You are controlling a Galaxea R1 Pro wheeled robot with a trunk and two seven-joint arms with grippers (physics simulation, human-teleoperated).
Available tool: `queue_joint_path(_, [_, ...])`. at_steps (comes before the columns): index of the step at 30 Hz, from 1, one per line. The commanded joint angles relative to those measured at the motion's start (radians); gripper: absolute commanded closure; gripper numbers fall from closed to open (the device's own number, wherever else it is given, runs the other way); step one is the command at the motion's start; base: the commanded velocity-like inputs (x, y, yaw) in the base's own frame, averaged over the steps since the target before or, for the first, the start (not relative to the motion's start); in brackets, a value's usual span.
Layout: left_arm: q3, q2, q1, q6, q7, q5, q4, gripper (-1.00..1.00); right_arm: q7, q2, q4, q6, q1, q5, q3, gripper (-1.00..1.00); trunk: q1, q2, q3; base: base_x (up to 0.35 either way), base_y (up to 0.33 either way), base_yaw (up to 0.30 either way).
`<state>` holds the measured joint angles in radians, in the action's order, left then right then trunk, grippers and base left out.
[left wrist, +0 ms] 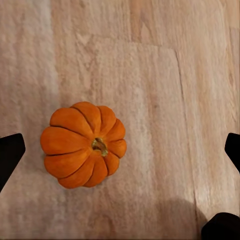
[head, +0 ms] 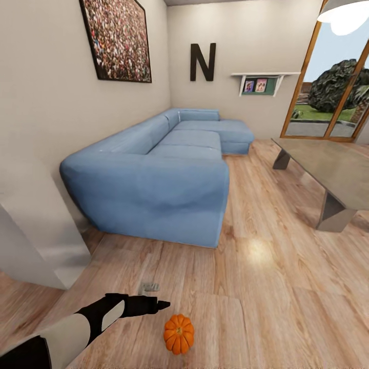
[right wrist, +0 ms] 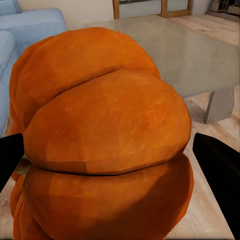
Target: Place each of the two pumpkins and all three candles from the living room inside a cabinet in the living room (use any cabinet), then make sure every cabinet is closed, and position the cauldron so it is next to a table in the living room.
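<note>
One small orange ribbed pumpkin (head: 179, 333) sits on the wood floor close in front of me. My left gripper (head: 160, 305) hovers just above and beside it. In the left wrist view that pumpkin (left wrist: 84, 145) lies between the black fingertips (left wrist: 10, 155), nearer to one of them, and the left gripper (left wrist: 121, 152) is open. A second pumpkin (right wrist: 105, 140) sits very close to the right wrist camera. My right gripper (right wrist: 115, 160) is shut on it, a black finger on each side. The grey-topped table (head: 328, 164) stands at the right.
A long blue corner sofa (head: 159, 179) runs along the left wall, straight ahead. A white slanted block (head: 36, 225) stands at the near left. Glass doors (head: 333, 87) are at the far right. Bare wood floor (head: 266, 277) lies between sofa and table.
</note>
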<state>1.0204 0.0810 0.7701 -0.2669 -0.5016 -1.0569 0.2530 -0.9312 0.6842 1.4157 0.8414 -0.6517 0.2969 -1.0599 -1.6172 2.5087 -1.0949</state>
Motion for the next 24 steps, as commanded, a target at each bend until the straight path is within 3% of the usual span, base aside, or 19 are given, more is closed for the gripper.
queue_joint_path(1, [0.0, 0.0, 0.0, 0.0, 0.0, 0.0, 0.0, -1.0, 0.0, 0.0, 0.0, -0.001, 0.0, -0.001, 0.0, 1.0, 0.0, 0.0, -0.004, 0.0, 0.0, 0.0])
queue_joint_path(24, [0.0, 0.0, 0.0, 0.0, 0.0, 0.0, -0.001, -1.0, 0.0, 0.0, -0.001, -0.001, 0.0, -0.001, 0.0, 1.0, -0.011, 0.006, -0.093, 0.0, 0.0, 0.0])
